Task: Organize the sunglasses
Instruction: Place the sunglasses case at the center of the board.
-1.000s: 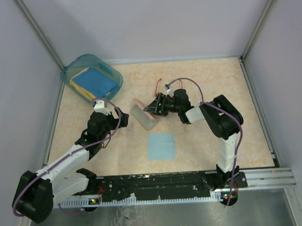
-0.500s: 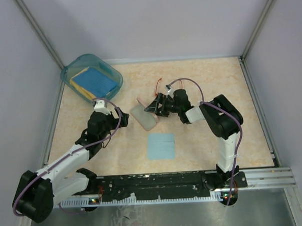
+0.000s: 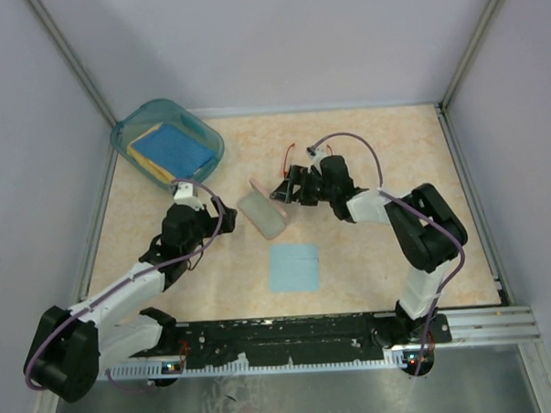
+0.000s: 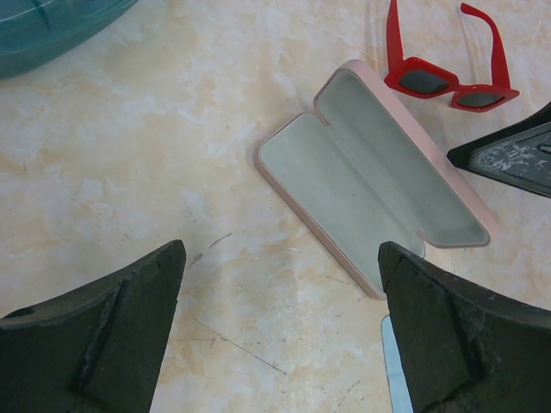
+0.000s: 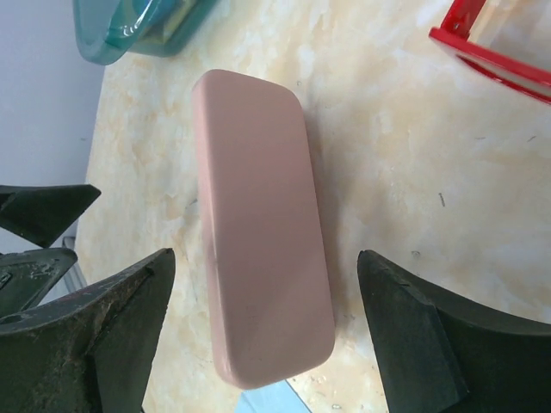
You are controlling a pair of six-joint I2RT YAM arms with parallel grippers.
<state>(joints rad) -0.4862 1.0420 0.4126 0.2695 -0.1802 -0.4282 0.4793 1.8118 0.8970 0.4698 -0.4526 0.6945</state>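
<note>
The sunglasses (image 3: 297,154), with a thin red frame and dark lenses, lie unfolded on the table beyond the case; they also show in the left wrist view (image 4: 449,76) and at the right wrist view's top right corner (image 5: 492,53). The pink case (image 3: 263,212) lies open, its grey inside facing my left gripper (image 4: 370,185) and its lid's pink back facing my right gripper (image 5: 258,224). My left gripper (image 3: 217,214) is open and empty, left of the case (image 4: 280,335). My right gripper (image 3: 282,190) is open and empty, its jaws on either side of the lid's back without touching it (image 5: 263,344).
A light blue cloth (image 3: 293,266) lies flat near the case's front end. A teal bin (image 3: 167,142) holding a blue and a yellow cloth stands at the back left. Metal frame posts and grey walls border the table.
My right arm's elbow has swung to the right and its gripper has shifted slightly away from the case toward the far side. The case's lid looks slightly shifted. The left arm has barely moved.
</note>
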